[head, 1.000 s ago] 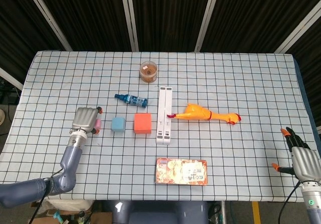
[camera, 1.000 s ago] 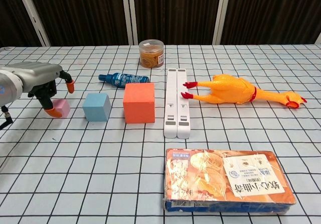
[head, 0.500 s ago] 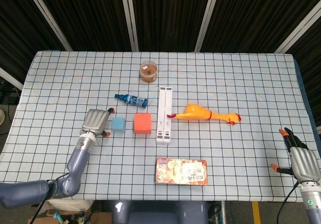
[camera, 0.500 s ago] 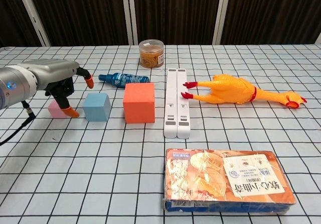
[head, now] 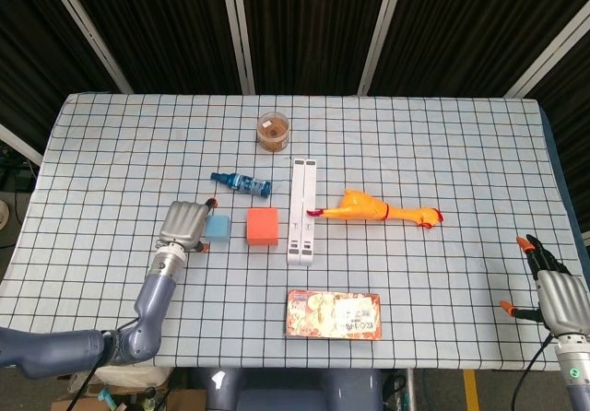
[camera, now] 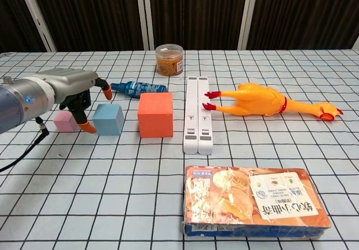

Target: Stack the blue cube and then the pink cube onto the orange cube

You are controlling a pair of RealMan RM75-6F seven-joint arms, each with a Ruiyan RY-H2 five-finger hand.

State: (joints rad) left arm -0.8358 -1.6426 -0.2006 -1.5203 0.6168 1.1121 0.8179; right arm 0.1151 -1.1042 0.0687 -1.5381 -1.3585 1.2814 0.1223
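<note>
my left hand [camera: 78,96]: over the left edge of the blue cube, fingers spread apart with orange tips, one tip low at the cube's front-left corner, another up near the bottle; holding nothing, can't tell whether a tip touches the cube
my right hand [head: 558,296]: over the table's right edge, low in the head view only, fingers apart, holding nothing
blue cube [camera: 110,119]: flat on the cloth, just left of the orange cube, small gap between them
pink cube [camera: 64,121]: on the cloth left of the blue cube, partly behind my left hand in the chest view, hidden under it in the head view
orange cube [camera: 155,114]: biggest of the three, on the cloth, nothing on top, just left of the white bar
white bar [camera: 198,114]: long two-strip piece lying front to back, small grey marks on it, unreadable
blue bottle [camera: 137,87]: lying on its side behind the cubes, label print too small to read
jar [camera: 169,59]: clear, brown contents, small label, unreadable
rubber chicken [camera: 263,102]: yellow, lying on its side right of the bar, red feet toward the bar
snack pack [camera: 255,202]: flat wrapped box at front, orange with blue edge, white label with Chinese characters upside down to the chest camera, can't read them
tablecloth [head: 442,135]: white with black grid
</note>
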